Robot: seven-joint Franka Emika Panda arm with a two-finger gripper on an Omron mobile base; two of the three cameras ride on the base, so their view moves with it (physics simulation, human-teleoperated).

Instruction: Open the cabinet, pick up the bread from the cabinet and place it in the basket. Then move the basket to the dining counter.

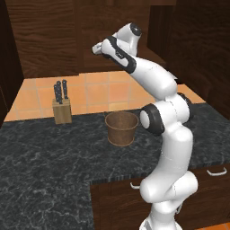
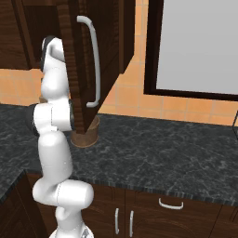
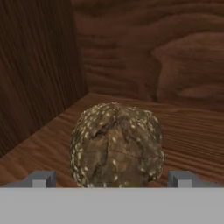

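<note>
The two light grey fingers (image 3: 40, 179) stand apart, one on each side of the roundish, seed-speckled brown bread (image 3: 116, 144), which sits on the wooden shelf inside the dark wood-grain cabinet (image 2: 79, 65), near its back left corner. To grasp well, I judge they should ease forward until the loaf's widest part lies between them, then close evenly. One loaf, one round brown basket (image 1: 121, 128) on the black speckled surface (image 1: 45, 166), one wooden knife block (image 1: 62, 110).

Arm (image 1: 155, 81) reaches up-left w/ hand inside cabinet (image 1: 49, 31). Basket (image 1: 121, 128) on black worktop (image 1: 45, 161), knife block (image 1: 62, 110) to its left.
</note>
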